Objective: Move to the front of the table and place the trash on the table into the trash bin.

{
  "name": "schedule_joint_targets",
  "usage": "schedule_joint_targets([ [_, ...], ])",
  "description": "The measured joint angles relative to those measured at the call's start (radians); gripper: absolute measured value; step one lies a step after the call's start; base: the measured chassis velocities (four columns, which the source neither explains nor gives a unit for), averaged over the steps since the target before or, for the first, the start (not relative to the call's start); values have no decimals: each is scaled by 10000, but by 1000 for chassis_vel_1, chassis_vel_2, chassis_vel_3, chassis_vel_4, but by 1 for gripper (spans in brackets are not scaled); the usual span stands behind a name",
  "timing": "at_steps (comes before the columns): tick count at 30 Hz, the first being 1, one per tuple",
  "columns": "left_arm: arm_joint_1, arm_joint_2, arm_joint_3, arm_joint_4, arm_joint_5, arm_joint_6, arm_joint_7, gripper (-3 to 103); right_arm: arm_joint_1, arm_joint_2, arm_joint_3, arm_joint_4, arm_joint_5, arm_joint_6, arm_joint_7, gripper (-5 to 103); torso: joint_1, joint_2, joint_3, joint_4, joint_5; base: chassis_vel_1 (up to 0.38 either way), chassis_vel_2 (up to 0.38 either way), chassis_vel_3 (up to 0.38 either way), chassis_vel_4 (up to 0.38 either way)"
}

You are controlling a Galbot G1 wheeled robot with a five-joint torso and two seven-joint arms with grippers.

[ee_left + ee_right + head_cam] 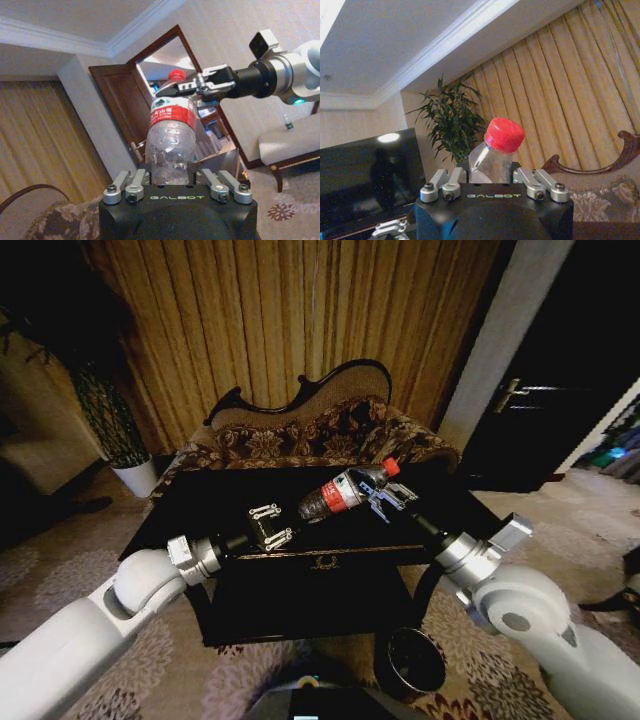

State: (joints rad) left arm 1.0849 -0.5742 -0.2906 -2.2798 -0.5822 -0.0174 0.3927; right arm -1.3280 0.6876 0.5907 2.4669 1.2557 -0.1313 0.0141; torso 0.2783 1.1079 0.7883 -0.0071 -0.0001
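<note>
At the head view's centre, the left gripper (272, 525) and right gripper (388, 498) both clasped the bottle (342, 491) above the table (190, 502).

— Where is the clear plastic bottle with a red label and cap (345, 491)?

— Above the glossy black console table (200, 502), between the left gripper (270, 526) at its base and the right gripper (385, 502) at its neck.

— And the round dark bin (411, 664)?

— On the floor, before the table's right end. The curvy-backed floral sofa (310, 430) stands behind the table.
</note>
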Motion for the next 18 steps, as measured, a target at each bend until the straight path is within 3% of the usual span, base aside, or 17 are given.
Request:
schedule_joint_targets([
  [1,2,9,-1,7,57,-7,-37,44,-1,6,6,-17,-12,28,-37,35,0,0,0,-1,0,0,0,0,0],
  [3,0,11,-1,17,77,-25,-49,44,-2,13,7,-25,-17,38,-47,35,0,0,0,-1,0,0,0,0,0],
  [13,16,49,5,-165,-182,-49,-224,88,-38,65,84,-85,-24,218,-247,35,0,0,0,-1,0,0,0,0,0],
  [15,27,57,2,-171,-195,-52,-225,88,-40,65,91,-92,-26,220,-248,35,0,0,0,-1,0,0,0,0,0],
  [18,56,72,-37,-187,-244,-76,-246,97,-41,79,110,-151,-80,229,-246,35,0,0,0,0,0,0,0,0,0],
])
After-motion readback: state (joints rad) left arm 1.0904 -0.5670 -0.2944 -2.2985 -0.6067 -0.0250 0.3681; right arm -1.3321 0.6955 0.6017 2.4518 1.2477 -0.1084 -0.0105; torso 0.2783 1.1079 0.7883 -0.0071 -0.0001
